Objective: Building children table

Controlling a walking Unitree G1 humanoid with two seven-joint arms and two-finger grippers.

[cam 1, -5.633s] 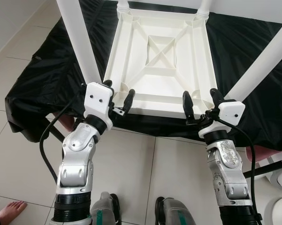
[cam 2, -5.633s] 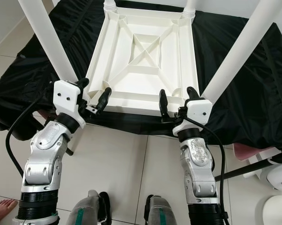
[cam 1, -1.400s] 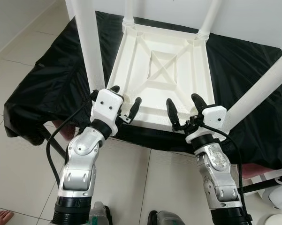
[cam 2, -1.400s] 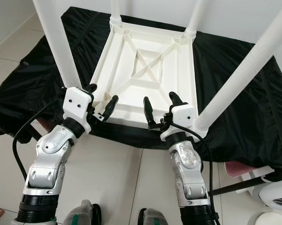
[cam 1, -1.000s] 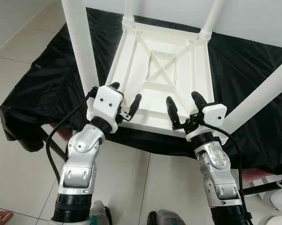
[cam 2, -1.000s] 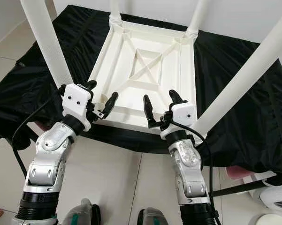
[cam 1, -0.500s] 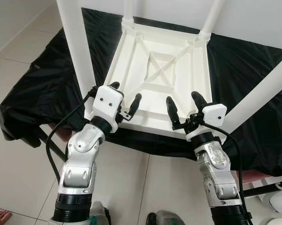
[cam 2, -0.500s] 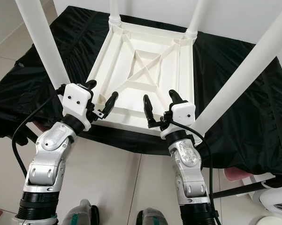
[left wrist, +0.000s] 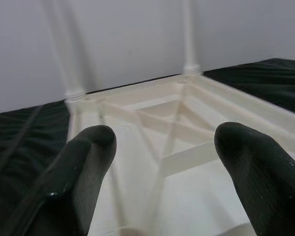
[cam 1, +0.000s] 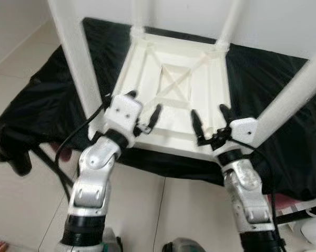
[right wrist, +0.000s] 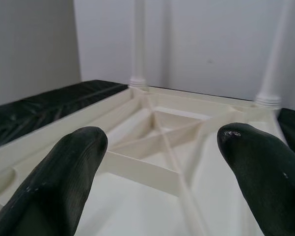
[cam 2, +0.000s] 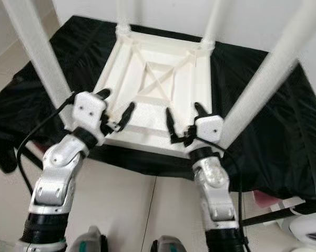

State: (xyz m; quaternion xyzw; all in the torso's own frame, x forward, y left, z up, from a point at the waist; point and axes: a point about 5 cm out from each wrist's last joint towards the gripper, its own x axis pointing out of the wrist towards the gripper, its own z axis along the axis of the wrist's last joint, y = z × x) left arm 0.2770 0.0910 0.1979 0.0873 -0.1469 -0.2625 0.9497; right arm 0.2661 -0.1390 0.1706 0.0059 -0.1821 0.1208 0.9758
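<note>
No brand, label or writing can be read on any object. A white plastic children table lies upside down on a black cloth that covers a low support, and its four white legs stand upward from the corners. The underside of the top shows a frame of ribs with a cross in the middle. The cloth is wrinkled and hangs down over the near edge. The floor is of pale tiles with thin joints, and a plain white wall stands behind the table (the head views are a little blurred).

The left gripper is at the near rim of the table top, just beside the near left leg, with its two black fingers spread wide and holding nothing. The right gripper is at the same near rim, next to the near right leg, and its fingers are also wide apart and hold nothing. In both wrist views the fingertips frame the ribbed underside, and the two far legs rise behind it. Whether the fingertips touch the rim cannot be told.
</note>
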